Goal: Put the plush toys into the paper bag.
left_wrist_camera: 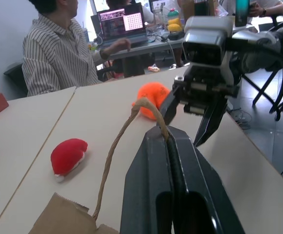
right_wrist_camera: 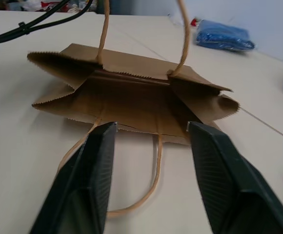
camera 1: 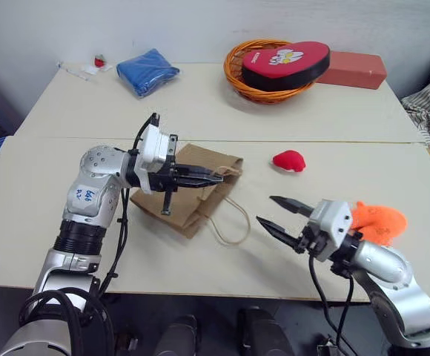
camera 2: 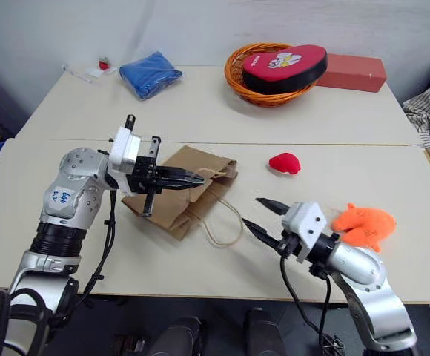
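We pinch the upper handle of the paper bag (camera 1: 193, 189) in our left gripper (camera 1: 216, 178), lifting its mouth open. Our right gripper (camera 1: 274, 212) hangs spread and empty before that mouth. The orange plush toy (camera 1: 380, 220) and red plush toy (camera 1: 289, 160) lie on the table (camera 1: 67, 222), neither bagged.

A: Orange toy (camera 1: 382, 221) — near side hidden behind right arm. Paper bag (camera 1: 193, 194) — part covered by left gripper (camera 1: 216, 178).

B: Noted. Person (left_wrist_camera: 58, 51) in left wrist view, head cut by top edge. Laptop (left_wrist_camera: 119, 22) screen too small to read.
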